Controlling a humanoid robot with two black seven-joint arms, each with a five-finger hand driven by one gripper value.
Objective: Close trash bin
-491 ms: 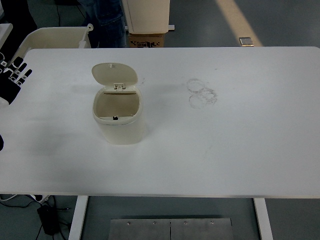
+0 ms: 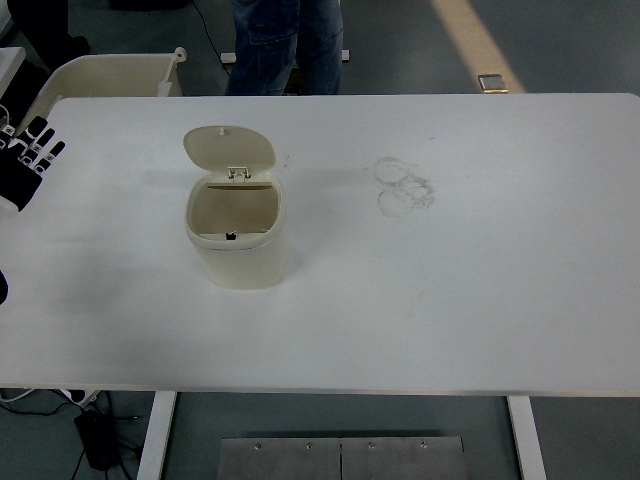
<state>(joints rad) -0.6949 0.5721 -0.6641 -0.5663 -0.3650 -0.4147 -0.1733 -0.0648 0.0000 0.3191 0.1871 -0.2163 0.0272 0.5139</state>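
In the head view, a small cream plastic trash bin (image 2: 236, 238) with rounded corners is standing on the white table (image 2: 470, 270), left of the middle. Its cream hinged lid (image 2: 229, 148) is being held upright behind the opening, so the empty inside is seen. At the left edge of the picture, well apart from the bin, the black left robot hand (image 2: 25, 160) with white finger bands is being kept over the table; its fingers are stretched out and apart, and nothing is being grasped. The right robot hand is not being shown. Faint ring marks (image 2: 404, 186) are lying on the table right of the bin. A person's legs (image 2: 283, 45) in blue jeans are seen at the top, beyond the far edge.

The closing step is judged as not yet begun. For the next move, the left robot hand is probably being required to reach over behind the lid and press it forward and down until it is shut.
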